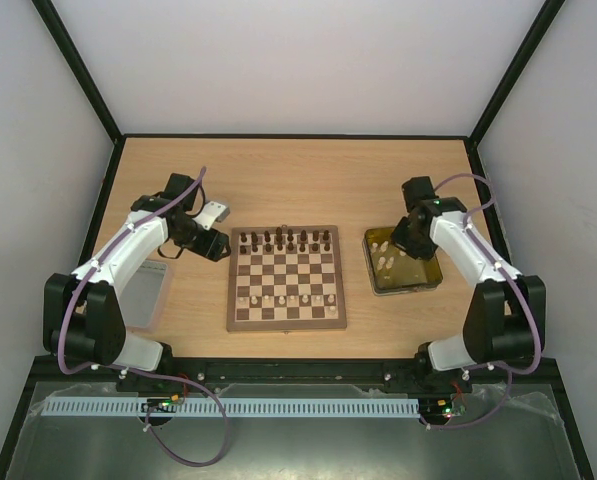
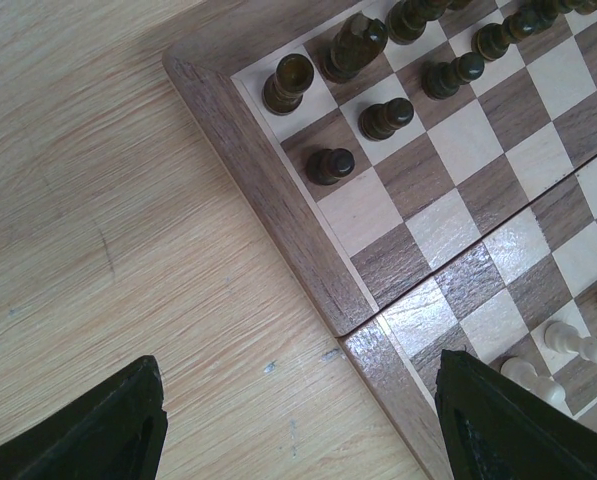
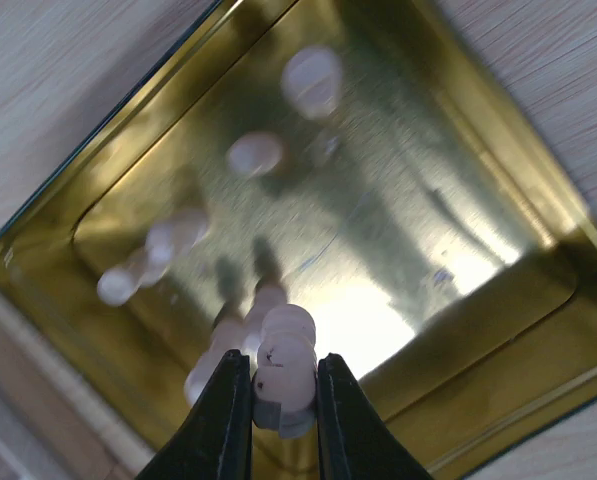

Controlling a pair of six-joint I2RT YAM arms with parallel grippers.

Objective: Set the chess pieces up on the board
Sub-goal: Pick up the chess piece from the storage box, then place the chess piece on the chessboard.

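My right gripper (image 3: 285, 362) is pinched narrow on a cream chess piece (image 3: 288, 335), holding it over the yellow tray (image 3: 458, 300), where a few loose cream pieces (image 3: 256, 153) lie, blurred in the wrist view. My left gripper (image 2: 303, 362) stands wide with nothing between its fingers, over the left edge of the board (image 1: 286, 278) — dark pieces (image 1: 283, 240) line its far rows, pale pieces (image 1: 283, 298) its near rows.

Cream pieces (image 3: 256, 153) blurred in the tray (image 3: 448, 200), board (image 2: 263, 200) cropped by left wrist view's edges
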